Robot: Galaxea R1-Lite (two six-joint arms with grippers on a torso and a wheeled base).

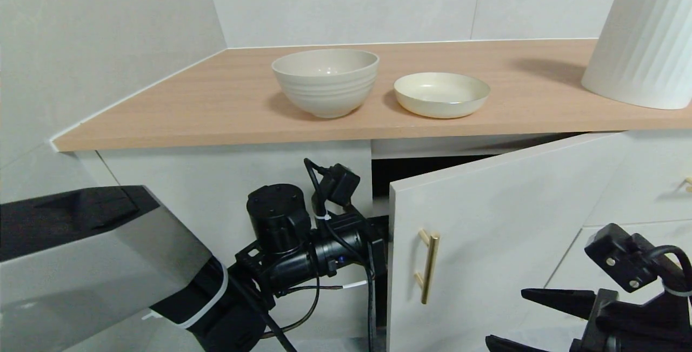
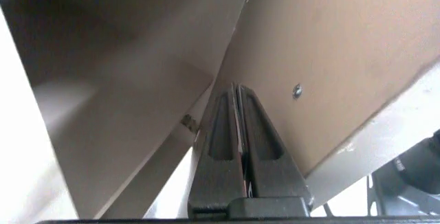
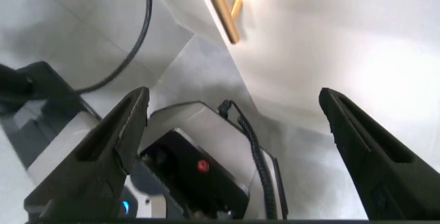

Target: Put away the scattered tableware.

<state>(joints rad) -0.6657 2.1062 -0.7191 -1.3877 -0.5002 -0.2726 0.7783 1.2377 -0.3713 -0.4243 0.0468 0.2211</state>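
Note:
Two pieces of tableware stand on the wooden counter (image 1: 216, 108): a deep ribbed beige bowl (image 1: 325, 81) and, to its right, a shallow cream dish (image 1: 441, 94). Below them a white cabinet door (image 1: 503, 222) stands partly open. My left arm reaches into the gap at the door's edge. My left gripper (image 2: 237, 92) is shut, inside the cabinet against the inner face of the door (image 2: 330, 59). Low at the front right, my right gripper (image 1: 508, 317) (image 3: 234, 110) is open and holds nothing, below the door's gold handle (image 1: 428, 265) (image 3: 223, 7).
A tall white ribbed container (image 1: 643, 33) stands on the counter's right end. The counter meets tiled walls at the back and left. A closed drawer front (image 1: 649, 179) lies right of the open door.

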